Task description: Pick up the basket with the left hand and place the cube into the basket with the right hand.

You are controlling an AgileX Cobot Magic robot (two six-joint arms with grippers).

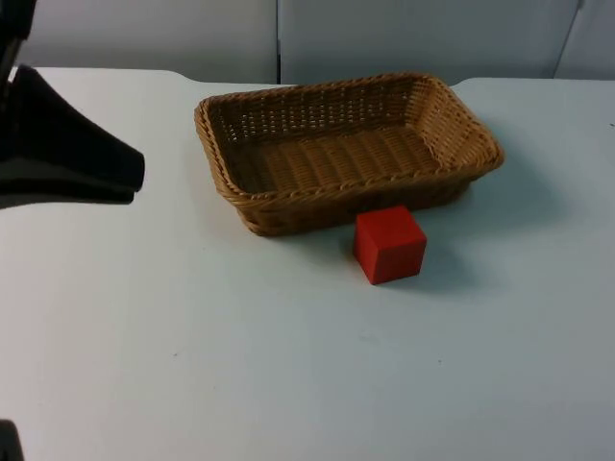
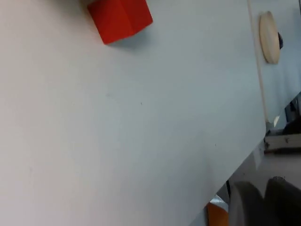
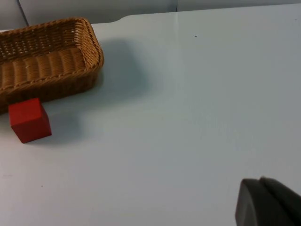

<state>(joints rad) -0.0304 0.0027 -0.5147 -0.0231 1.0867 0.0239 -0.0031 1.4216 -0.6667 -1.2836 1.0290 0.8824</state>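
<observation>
Cube (image 1: 389, 244) just beside basket (image 1: 346, 149), basket's far end cut off from right wrist.

Left arm (image 1: 58, 144) reaches in from upper left corner in top view, black bulk hanging above table, pointing toward centre, touching nothing. Finger state not readable. Dark grey fingertip of left gripper (image 2: 263, 200) visible in left wrist view, beyond table edge. Right gripper (image 3: 265, 202): black fingertip seen in right wrist view, high over bare table, holding nothing, well apart from anything. Jaw spacing unclear.
</observation>
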